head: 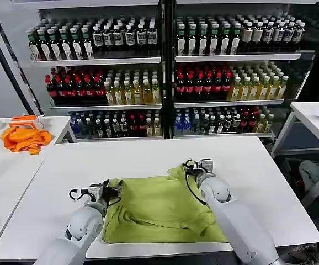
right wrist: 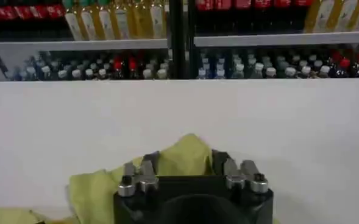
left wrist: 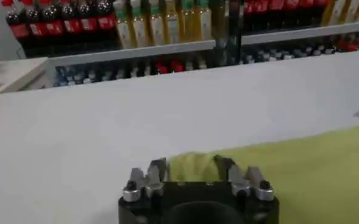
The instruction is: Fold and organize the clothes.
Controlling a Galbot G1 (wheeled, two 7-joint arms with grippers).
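One lime-green T-shirt (head: 159,210) lies on one white table (head: 148,160), with two grippers at it: the left gripper (head: 111,190) and the right gripper (head: 195,167), each pinching a bunch of the green cloth between two fingers. One orange cloth (head: 24,138) sits on one side table (head: 5,165) to the left, and part of one more table (head: 314,118) shows at right. Behind stand two shelving bays (head: 165,58), each with three tiers of bottles (head: 203,83), too many to count.
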